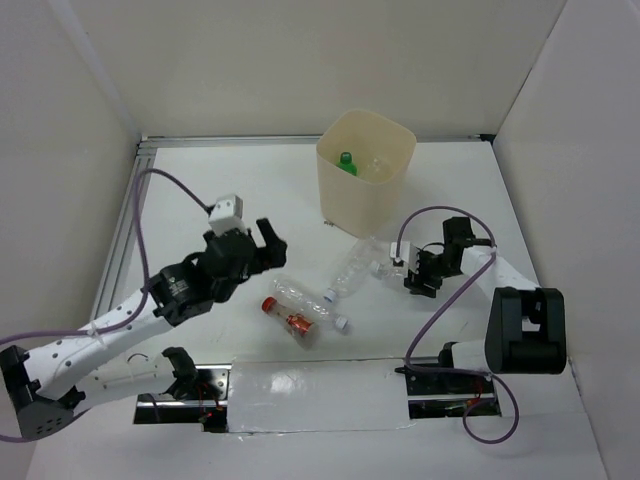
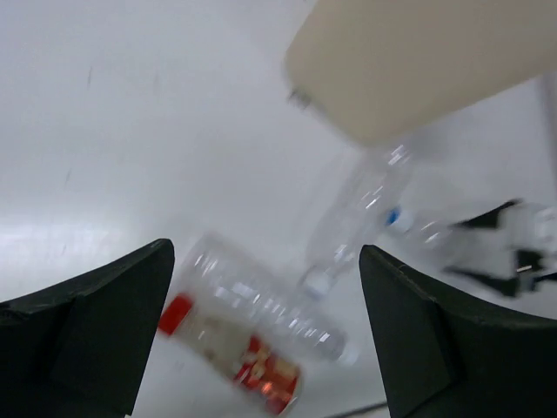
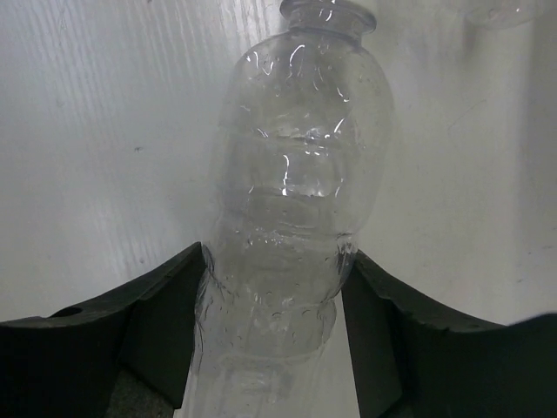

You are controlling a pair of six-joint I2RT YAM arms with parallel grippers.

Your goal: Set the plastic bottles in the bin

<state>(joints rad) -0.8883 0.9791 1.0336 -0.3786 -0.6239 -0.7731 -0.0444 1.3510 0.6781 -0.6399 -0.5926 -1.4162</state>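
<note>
Right wrist view: our right gripper pinches a clear bottle lying on the table near the bin; left gripper gapes wide, empty; grasping is in hand; next we lift it over the rim.

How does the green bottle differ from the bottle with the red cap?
The green bottle is green; the red-capped bottle is clear with a reddish label. The green bottle is inside the bin; the red-capped bottle lies on its side on the table. Both are small plastic bottles, and neither is held.
</note>
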